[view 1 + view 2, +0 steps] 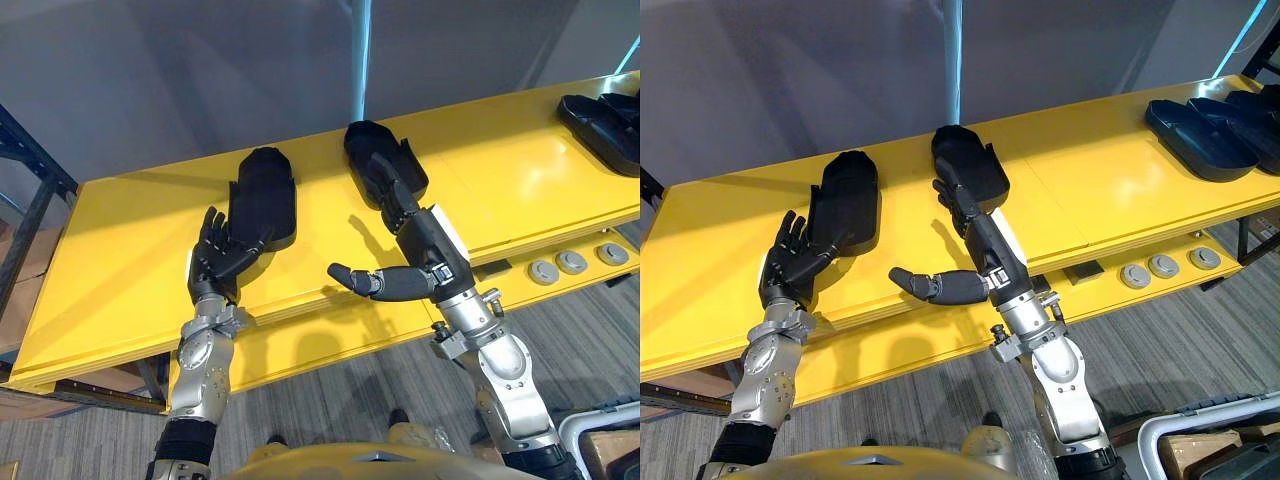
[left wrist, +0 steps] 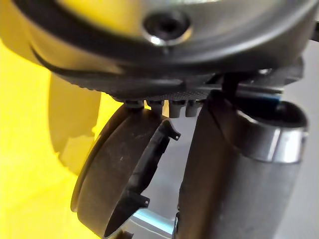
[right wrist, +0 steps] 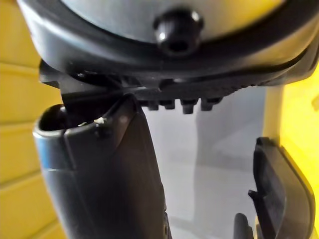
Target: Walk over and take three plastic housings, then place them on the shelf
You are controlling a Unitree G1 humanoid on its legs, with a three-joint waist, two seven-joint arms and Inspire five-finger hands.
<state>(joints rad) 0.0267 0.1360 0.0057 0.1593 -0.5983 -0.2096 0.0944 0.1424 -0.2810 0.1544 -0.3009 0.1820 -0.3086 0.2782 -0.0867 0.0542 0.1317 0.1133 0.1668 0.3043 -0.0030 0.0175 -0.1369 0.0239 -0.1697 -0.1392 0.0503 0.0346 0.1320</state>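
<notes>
Two black plastic housings lie on the smooth yellow table (image 1: 120, 250) before me, well apart from each other. The left housing (image 1: 265, 195) is long and matte with a rounded far end. The right housing (image 1: 365, 140) is a shallow tray shape with a raised rim.

My left hand (image 1: 215, 262) is at the near end of the left housing. Its fingers (image 1: 212, 228) are apart and loosely bent, clamped on nothing, and I cannot tell whether they touch the plastic. My right hand (image 1: 410, 235) reaches over the near end of the right housing, fingers (image 1: 385, 180) straight and close together, thumb stuck out left over bare table.

At the table's far right end lie at least two more housings (image 1: 1200, 130), side by side. Three round grey discs (image 1: 1162, 265) sit in a row on a lower ledge at the near right. A pale blue pole (image 1: 953, 60) stands behind the table, and a dark metal rack (image 1: 30, 190) stands at its left end.
</notes>
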